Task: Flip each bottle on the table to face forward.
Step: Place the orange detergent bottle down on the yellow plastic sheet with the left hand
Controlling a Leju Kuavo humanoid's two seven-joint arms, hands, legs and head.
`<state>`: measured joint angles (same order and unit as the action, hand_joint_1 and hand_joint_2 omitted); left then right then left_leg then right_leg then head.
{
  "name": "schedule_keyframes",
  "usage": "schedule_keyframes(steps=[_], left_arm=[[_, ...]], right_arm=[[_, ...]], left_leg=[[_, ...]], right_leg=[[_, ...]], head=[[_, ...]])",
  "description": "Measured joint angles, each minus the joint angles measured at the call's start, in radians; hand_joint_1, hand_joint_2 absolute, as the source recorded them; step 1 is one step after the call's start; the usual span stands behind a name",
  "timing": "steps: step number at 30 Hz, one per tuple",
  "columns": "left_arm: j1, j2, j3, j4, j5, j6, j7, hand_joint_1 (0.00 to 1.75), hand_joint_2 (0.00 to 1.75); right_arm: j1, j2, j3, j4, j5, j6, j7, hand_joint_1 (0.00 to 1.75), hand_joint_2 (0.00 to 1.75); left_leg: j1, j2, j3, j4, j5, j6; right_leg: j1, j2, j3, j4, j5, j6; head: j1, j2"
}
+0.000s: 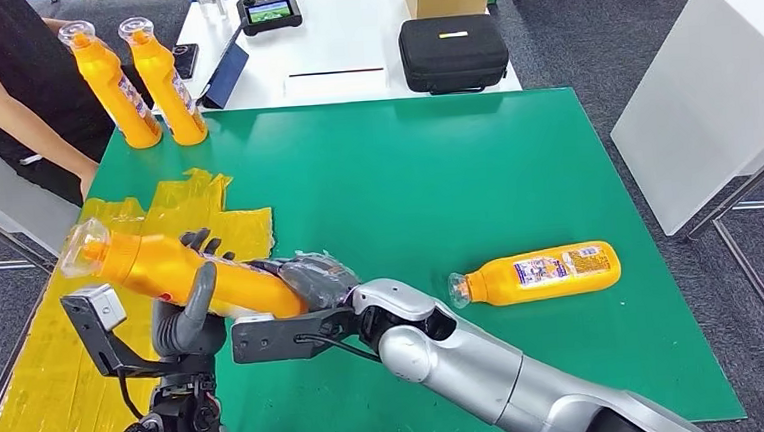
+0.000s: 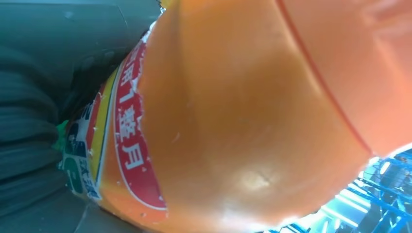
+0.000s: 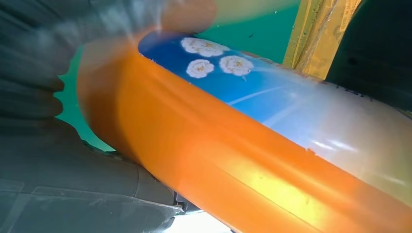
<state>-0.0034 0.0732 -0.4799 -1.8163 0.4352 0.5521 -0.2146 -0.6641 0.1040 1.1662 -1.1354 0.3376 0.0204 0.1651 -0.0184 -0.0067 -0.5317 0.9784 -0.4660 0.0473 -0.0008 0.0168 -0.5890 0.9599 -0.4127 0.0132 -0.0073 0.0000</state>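
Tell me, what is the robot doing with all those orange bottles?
The robot is holding one orange bottle up off the green table, tilted, between both hands: the left robot hand wraps its middle and the right robot hand holds its bottom end. Another bottle lies on its side on the table. Two more bottles stand upright at the far corner, next to a person.

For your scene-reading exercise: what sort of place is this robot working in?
Probably a robotics lab or test area: a green-covered table patched with yellow tape, a black equipment case, and a controller with a screen behind.
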Motion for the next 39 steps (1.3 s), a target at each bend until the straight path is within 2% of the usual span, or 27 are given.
schedule_keyframes(steps=[4, 5, 8, 9, 10, 14, 17, 21, 25, 32, 36, 39], left_arm=[[0.007, 0.000, 0.000, -0.010, -0.014, 0.002, -0.013, 1.75, 1.75], [0.008, 0.000, 0.001, -0.012, -0.016, 0.002, -0.013, 1.75, 1.75], [-0.001, 0.009, 0.000, -0.010, -0.010, -0.004, -0.020, 1.75, 1.75], [-0.008, 0.014, 0.000, -0.007, -0.006, -0.008, -0.026, 1.75, 1.75], [-0.014, 0.020, -0.001, -0.005, -0.005, -0.013, -0.037, 1.75, 1.75], [-0.011, 0.032, -0.012, -0.027, -0.076, 0.001, -0.120, 1.75, 1.75], [0.011, 0.036, -0.021, -0.101, -0.154, 0.041, -0.178, 1.75, 1.75], [0.025, 0.046, -0.016, -0.185, -0.175, 0.048, -0.219, 1.75, 1.75], [0.018, 0.049, -0.007, -0.223, -0.175, 0.044, -0.225, 1.75, 1.75], [0.018, 0.050, -0.003, -0.244, -0.175, 0.043, -0.226, 1.75, 1.75], [0.038, 0.054, 0.016, -0.260, -0.236, 0.056, -0.269, 1.75, 1.75], [0.089, 0.060, 0.073, -0.289, -0.341, 0.070, -0.295, 1.75, 1.75]], right_arm=[[0.000, 0.001, 0.000, -0.011, 0.010, 0.002, 0.007, 1.75, 1.75], [0.000, 0.001, 0.000, -0.013, 0.011, 0.002, 0.009, 1.46, 1.75], [0.000, 0.001, 0.001, -0.020, 0.014, 0.003, 0.019, 0.15, 1.75], [0.000, 0.001, 0.001, -0.022, 0.017, 0.003, 0.024, 0.00, 1.75], [-0.001, 0.001, 0.003, -0.024, 0.021, 0.003, 0.028, 0.00, 1.75], [0.005, -0.007, 0.004, -0.026, 0.026, 0.007, 0.023, 0.00, 0.00], [0.043, -0.033, -0.020, -0.032, 0.034, 0.003, 0.000, 0.00, 0.00], [0.102, -0.071, -0.054, -0.045, 0.052, 0.009, -0.026, 0.00, 0.00], [0.149, -0.087, -0.067, -0.051, 0.059, 0.011, -0.029, 0.00, 0.00], [0.164, -0.098, -0.076, -0.057, 0.061, 0.009, -0.029, 0.00, 0.00], [0.188, -0.115, -0.111, -0.085, 0.065, -0.069, -0.049, 0.00, 0.00], [0.232, -0.164, -0.208, -0.166, 0.080, -0.156, -0.103, 0.00, 0.00]], left_leg=[[0.000, 0.000, 0.000, 0.000, 0.000, 0.000], [0.000, 0.000, 0.000, 0.000, 0.000, 0.000], [0.000, 0.000, 0.000, 0.000, 0.000, 0.000], [0.000, 0.000, 0.000, 0.000, 0.000, 0.000], [0.000, 0.001, 0.000, 0.000, 0.000, 0.000], [0.000, 0.002, 0.000, 0.000, 0.000, 0.000], [0.000, 0.000, -0.001, 0.000, 0.000, 0.000], [0.000, -0.002, -0.002, 0.000, -0.001, 0.000], [0.000, -0.003, -0.002, 0.000, 0.000, 0.000], [0.000, -0.002, -0.002, 0.000, 0.000, 0.000], [0.000, -0.002, -0.002, 0.000, 0.000, 0.000], [0.000, -0.003, -0.002, 0.000, 0.000, 0.000]], right_leg=[[0.000, 0.000, 0.000, 0.000, 0.000, 0.000], [0.000, 0.000, 0.000, 0.000, 0.000, 0.000], [0.000, 0.000, 0.000, 0.000, 0.000, 0.000], [0.000, 0.000, 0.000, 0.000, 0.000, 0.000], [0.000, 0.000, 0.000, 0.000, 0.000, 0.000], [0.000, 0.002, 0.000, 0.000, 0.000, 0.000], [0.000, 0.001, 0.000, 0.000, 0.000, 0.000], [0.000, 0.000, -0.001, 0.000, 0.000, 0.000], [-0.001, -0.001, -0.001, 0.000, 0.000, 0.000], [0.000, -0.001, 0.000, 0.000, 0.000, 0.000], [0.000, -0.001, 0.000, 0.000, 0.000, 0.000], [0.000, -0.001, 0.000, 0.000, 0.000, 0.000]], head=[[0.000, 0.000], [0.000, 0.000], [0.000, 0.000], [0.000, 0.000], [0.000, 0.000], [0.000, 0.000], [0.000, 0.000], [0.001, 0.000], [0.000, 0.000], [0.001, 0.000], [0.000, 0.000], [0.001, 0.000]])
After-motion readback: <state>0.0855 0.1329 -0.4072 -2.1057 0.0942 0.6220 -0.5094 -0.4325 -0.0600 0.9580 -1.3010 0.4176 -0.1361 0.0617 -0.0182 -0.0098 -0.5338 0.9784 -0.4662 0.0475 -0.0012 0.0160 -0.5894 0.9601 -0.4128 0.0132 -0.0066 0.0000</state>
